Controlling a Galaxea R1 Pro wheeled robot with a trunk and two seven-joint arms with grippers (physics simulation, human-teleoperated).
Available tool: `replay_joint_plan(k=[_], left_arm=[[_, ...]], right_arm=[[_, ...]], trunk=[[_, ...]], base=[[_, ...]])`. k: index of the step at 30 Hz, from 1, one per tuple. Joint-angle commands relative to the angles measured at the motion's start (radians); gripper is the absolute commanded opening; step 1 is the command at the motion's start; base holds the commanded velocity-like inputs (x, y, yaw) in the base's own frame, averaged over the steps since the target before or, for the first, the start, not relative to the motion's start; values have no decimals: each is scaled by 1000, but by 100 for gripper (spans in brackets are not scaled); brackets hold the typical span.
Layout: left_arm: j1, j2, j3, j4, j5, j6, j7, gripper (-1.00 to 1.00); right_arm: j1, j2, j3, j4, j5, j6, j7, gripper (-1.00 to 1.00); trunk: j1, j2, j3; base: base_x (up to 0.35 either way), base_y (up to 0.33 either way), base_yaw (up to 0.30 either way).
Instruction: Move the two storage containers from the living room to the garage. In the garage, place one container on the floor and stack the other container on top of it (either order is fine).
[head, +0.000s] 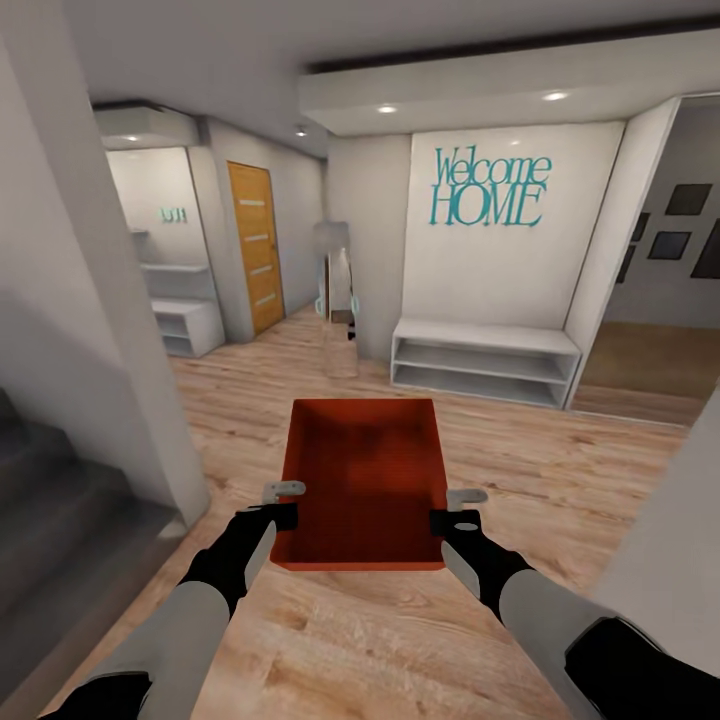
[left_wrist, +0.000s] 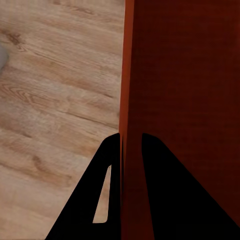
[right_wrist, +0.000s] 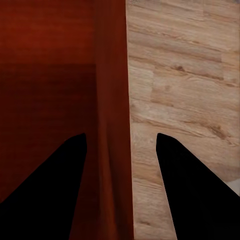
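Note:
I carry one orange-red, open-topped storage container (head: 365, 470) above light wood planks in an entrance hall. My left gripper (head: 285, 505) is around its left wall; in the left wrist view its fingers (left_wrist: 131, 137) stand apart around the thin wall of the container (left_wrist: 185, 100), with a gap on the inner side. At the right wall, my right gripper (head: 455, 508) straddles the rim, and the right wrist view shows the gripper (right_wrist: 121, 135) spread wider than the container (right_wrist: 50, 75) wall, with gaps on both sides. The garage is out of view.
A white shelf bench (head: 485, 365) stands ahead under a "Welcome HOME" sign (head: 490, 187). An orange door (head: 255, 245) and a tall mirror (head: 335, 300) are farther back. Grey stairs (head: 60, 520) and a white pillar (head: 110, 350) flank my left; a white wall (head: 670, 560) is close on my right.

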Motion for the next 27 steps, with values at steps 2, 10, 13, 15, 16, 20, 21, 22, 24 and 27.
replay_joint_plan(k=[2, 10, 13, 15, 16, 20, 21, 22, 24, 27], left_arm=[[-1, -2, 11, -3, 18, 4, -1, -100], [-1, -2, 11, -2, 18, 4, -1, -100], [-1, -2, 11, -2, 18, 4, -1, -100], [-2, -2, 11, -3, 18, 4, -1, -100], [-1, -2, 11, -3, 18, 4, -1, -100], [-2, -2, 11, -3, 18, 4, -1, -100], [-1, -2, 11, -3, 18, 4, 0, -100], [-1, -2, 11, -3, 18, 4, 0, -100], [-1, -2, 11, -3, 18, 4, 0, -100], [-1, -2, 11, -3, 18, 4, 0, -100]], right_arm=[[0, -1, 10, 0, -1, 6, -19, -100], [0, 0, 10, 0, -1, 6, -19, -100], [0, 0, 10, 0, -1, 6, -19, -100], [0, 1, 10, 0, -1, 6, -19, -100], [0, 1, 11, 0, -1, 6, -19, -100], [0, 1, 10, 0, 0, 6, -19, -100], [0, 1, 11, 0, 0, 6, -19, -100], [0, 1, 10, 0, 0, 6, -19, -100], [0, 1, 10, 0, 0, 6, -19, -100], [0, 1, 11, 0, 0, 6, -19, -100]], trunk=[[1, -2, -2], [1, -2, -2], [1, -2, -2], [1, -2, -2], [1, -2, -2], [1, -2, -2], [1, -2, -2], [1, -2, -2], [1, -2, -2], [1, -2, -2]], base=[[322, 0, 0], [322, 0, 0], [322, 0, 0], [322, 0, 0], [322, 0, 0], [322, 0, 0], [322, 0, 0], [322, 0, 0], [322, 0, 0], [322, 0, 0]])
